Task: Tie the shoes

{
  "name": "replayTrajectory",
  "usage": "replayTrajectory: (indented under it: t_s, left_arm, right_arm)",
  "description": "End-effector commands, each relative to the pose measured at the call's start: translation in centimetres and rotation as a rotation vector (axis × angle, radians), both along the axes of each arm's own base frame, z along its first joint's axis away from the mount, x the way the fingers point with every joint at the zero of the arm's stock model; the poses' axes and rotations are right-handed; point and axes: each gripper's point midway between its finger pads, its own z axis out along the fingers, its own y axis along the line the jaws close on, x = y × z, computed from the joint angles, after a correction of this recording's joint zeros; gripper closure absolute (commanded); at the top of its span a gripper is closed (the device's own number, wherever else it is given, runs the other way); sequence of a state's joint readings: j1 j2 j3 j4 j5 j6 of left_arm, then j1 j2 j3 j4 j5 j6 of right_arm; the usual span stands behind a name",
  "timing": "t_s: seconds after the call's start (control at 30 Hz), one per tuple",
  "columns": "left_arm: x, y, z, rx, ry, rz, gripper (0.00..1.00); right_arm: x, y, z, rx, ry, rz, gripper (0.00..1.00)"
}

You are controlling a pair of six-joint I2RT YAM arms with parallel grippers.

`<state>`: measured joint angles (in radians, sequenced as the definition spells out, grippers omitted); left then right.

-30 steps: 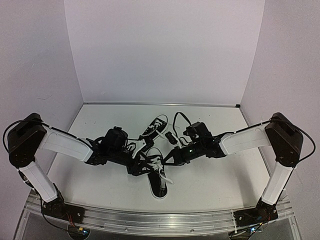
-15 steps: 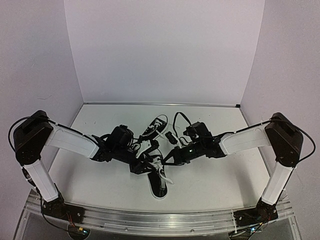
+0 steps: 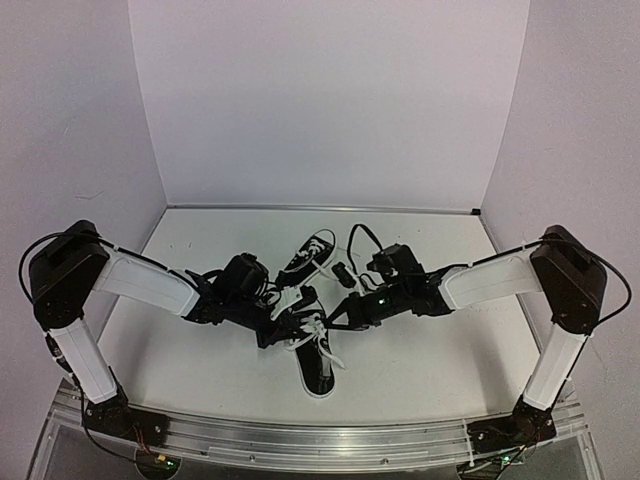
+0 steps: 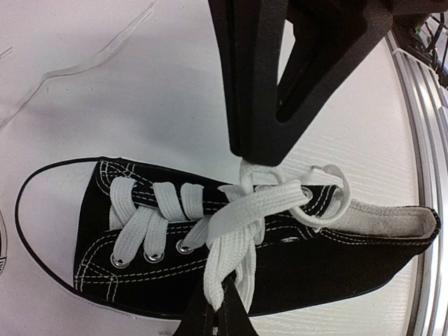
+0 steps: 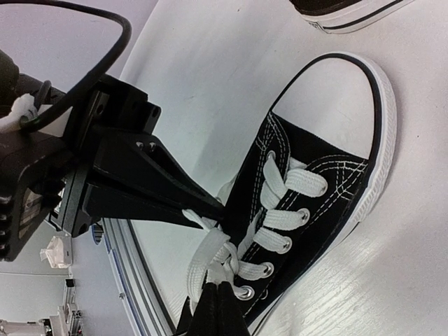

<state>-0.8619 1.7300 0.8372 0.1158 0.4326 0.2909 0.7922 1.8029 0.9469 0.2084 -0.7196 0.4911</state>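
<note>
On white table, black canvas shoe, flat white laces looped

Front shoe, nearest the rail: black canvas, white stitching, flat white laces, silver eyelets, white toe cap, white sole edged with a thin black stripe, off-white lining.
Rear shoe, farther from the rail: same black and white.
Table: white, faint grain.
Walls: plain pale lilac.
Arms: white shells, black joints.
Rail: bare silver metal.
</note>
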Motion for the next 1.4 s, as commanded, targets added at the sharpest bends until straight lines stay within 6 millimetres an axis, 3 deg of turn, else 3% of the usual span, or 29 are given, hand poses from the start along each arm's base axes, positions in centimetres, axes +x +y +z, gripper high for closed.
replayTrajectory:
  t_s: [0.0, 0.7, 1.07, 1.37]
  left_arm:
    - [0.4, 0.6, 1.6, -0.012, -0.051, 0.026, 1.00]
    - [1.1, 3.1, 0.3, 0.074, -0.074, 0.128, 1.00]
    - [1.2, 3.7, -0.8, 0.106, -0.066, 0.151, 1.00]
    - [1.5, 3.5, -0.9, 0.108, -0.068, 0.154, 1.00]
  right_arm:
    - [0.7, -1.1, 1.1, -0.001, -0.038, -0.051, 1.00]
    - [0.8, -6.3, -2.1, -0.112, -0.021, -0.169, 1.00]
    - [0.9, -7.8, -3.1, -0.138, -0.018, -0.195, 1.00]
    - [0.4, -7.3, -2.7, -0.111, -0.008, -0.150, 1.00]
